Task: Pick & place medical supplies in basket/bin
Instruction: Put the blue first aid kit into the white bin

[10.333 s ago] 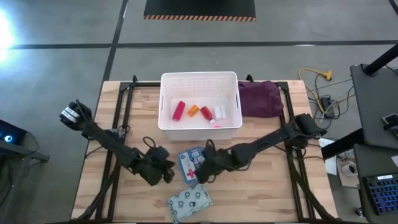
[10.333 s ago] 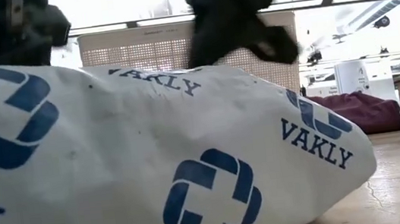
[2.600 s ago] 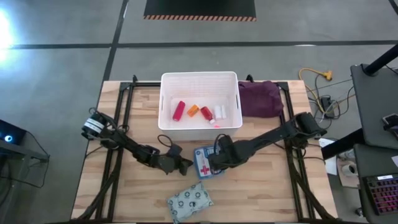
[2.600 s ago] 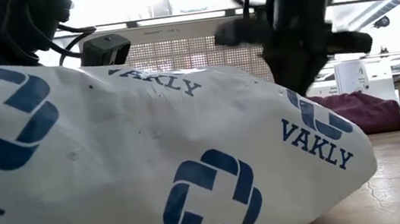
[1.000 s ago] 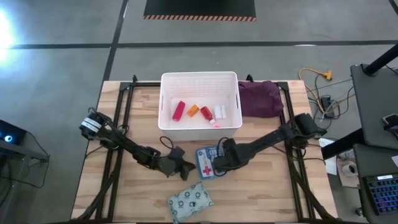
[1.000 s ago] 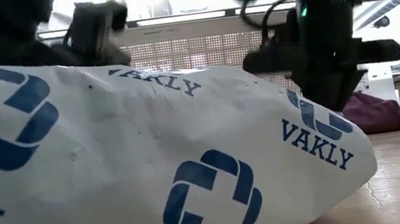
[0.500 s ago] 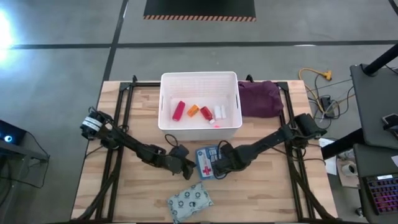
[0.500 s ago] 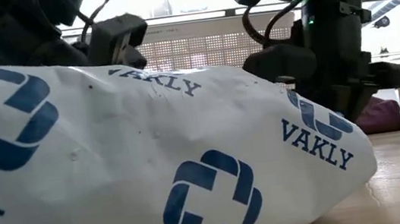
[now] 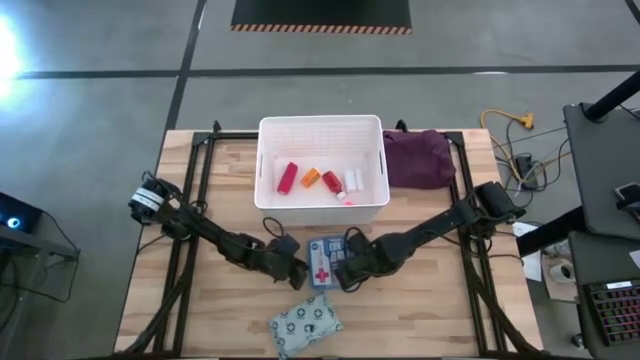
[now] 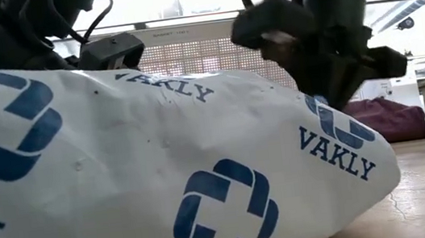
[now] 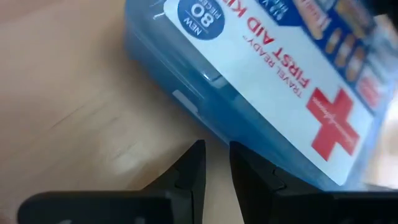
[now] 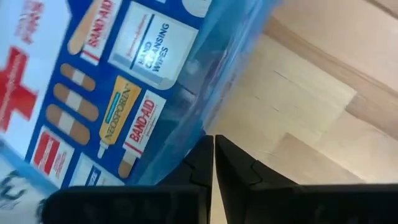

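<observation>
Presently both sets of jaws nearly closed, grasping nothing. Left gripper (image 9: 298,271) presses the first-aid box (image 9: 324,263) from 9 o'clock; right gripper (image 9: 347,273) touches its 3 o'clock edge. Box lies flat on the wooden table (image 9: 430,310), at 6 o'clock from the white basket (image 9: 371,196). Grey patterned pouch (image 9: 306,323) sits at 6 o'clock from the box.
</observation>
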Controlling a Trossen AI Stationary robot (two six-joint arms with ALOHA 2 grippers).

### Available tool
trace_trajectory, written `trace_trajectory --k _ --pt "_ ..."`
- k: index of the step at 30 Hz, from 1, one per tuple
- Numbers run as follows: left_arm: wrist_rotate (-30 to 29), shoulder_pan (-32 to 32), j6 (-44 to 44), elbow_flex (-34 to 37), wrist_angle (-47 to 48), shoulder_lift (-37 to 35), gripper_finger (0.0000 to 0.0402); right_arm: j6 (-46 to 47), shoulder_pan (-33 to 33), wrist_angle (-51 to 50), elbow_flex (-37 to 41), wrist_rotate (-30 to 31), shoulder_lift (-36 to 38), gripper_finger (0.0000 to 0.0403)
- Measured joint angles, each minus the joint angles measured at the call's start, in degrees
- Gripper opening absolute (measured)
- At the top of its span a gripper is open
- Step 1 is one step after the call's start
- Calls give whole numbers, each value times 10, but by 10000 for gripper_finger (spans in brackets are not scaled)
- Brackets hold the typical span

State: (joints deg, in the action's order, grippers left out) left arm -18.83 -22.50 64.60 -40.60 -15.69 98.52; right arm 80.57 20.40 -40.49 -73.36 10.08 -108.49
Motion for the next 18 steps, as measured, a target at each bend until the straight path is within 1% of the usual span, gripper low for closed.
trace_trajectory --k 4,9,11,15,18 --pt "2 0 0 2 21 0 58 -23 0 -5 -34 9 5 13" --pt "2 0 6 6 17 0 57 -49 2 -52 -97 30 8 13" --pt "2 0 6 6 16 0 57 -62 2 -65 -129 55 11 13" --pt "2 1 8 5 0 0 58 -90 -5 -51 -179 119 10 13" --pt "-3 2 8 3 -14 -1 58 -94 -12 -53 -192 135 4 13"
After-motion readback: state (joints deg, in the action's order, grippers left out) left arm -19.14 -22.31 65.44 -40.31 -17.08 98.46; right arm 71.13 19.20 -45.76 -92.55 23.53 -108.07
